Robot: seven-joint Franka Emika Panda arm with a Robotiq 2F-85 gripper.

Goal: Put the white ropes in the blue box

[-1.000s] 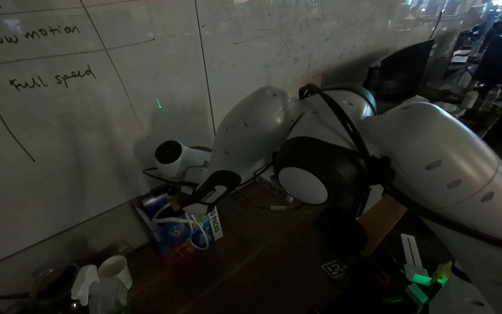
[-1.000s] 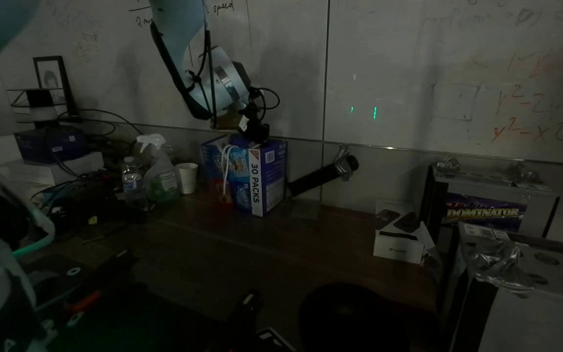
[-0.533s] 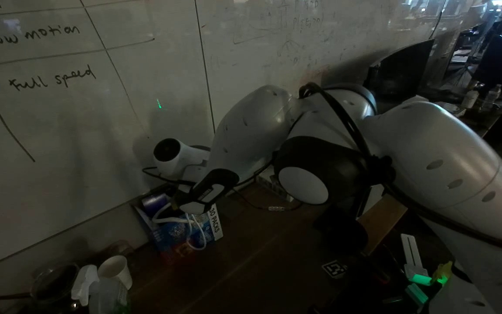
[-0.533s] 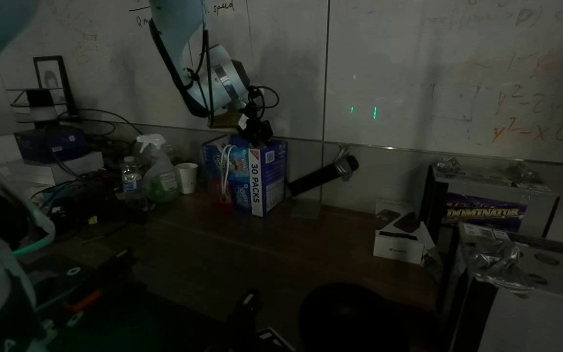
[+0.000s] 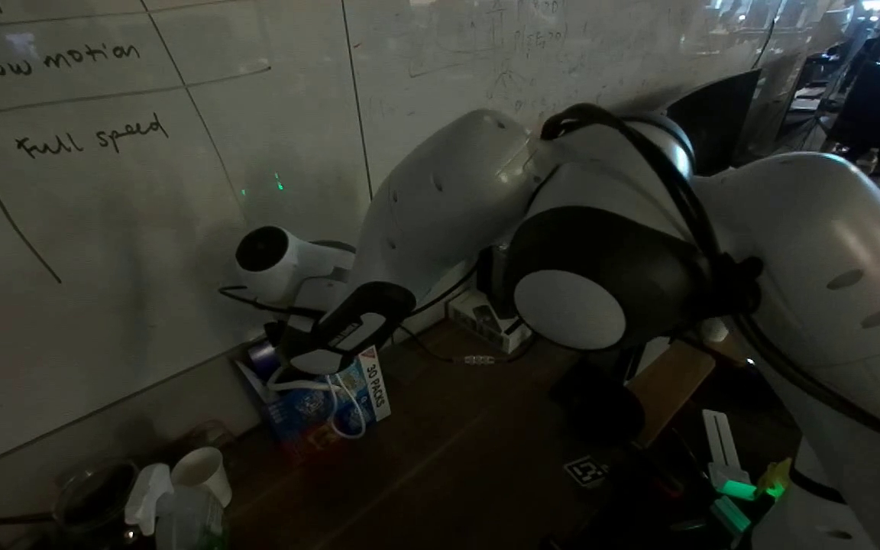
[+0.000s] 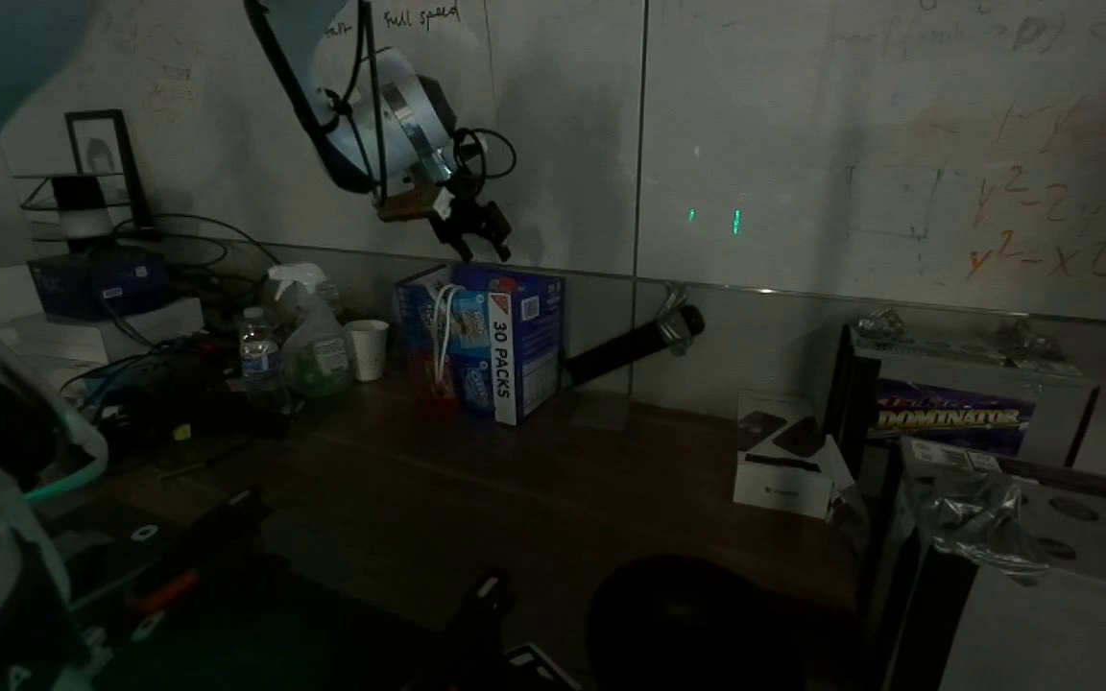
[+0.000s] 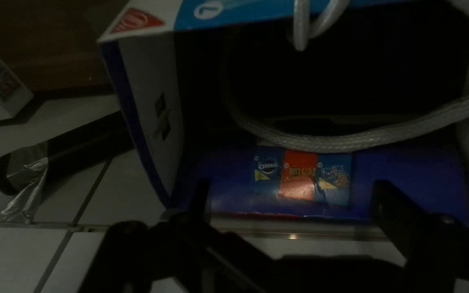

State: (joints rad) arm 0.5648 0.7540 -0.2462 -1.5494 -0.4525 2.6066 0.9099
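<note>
The blue box (image 6: 478, 355) stands with its top open against the wall, "30 PACKS" printed on its side. White ropes (image 6: 442, 331) hang in a loop over its front edge in both exterior views. From the wrist, a length of white rope (image 7: 324, 143) curves across the dark mouth of the blue box (image 7: 226, 179), and a short loop hangs at its near rim. My gripper (image 6: 485, 256) is above the box, apart from it, jaws wide open with nothing between them. Its fingers are hidden behind the arm in an exterior view where the rope (image 5: 299, 384) crosses the box's top.
A dark bar with silver tape (image 6: 635, 345) leans beside the box. On its opposite side are a paper cup (image 6: 368, 347), a spray bottle (image 6: 315, 350) and a water bottle (image 6: 263, 360). The whiteboard wall (image 6: 572, 125) rises close behind. Larger cartons (image 6: 956, 413) stand farther along.
My gripper has opened and risen from the top of the box, where its fingertips were low at the opening. The ropes and the box look unmoved.
</note>
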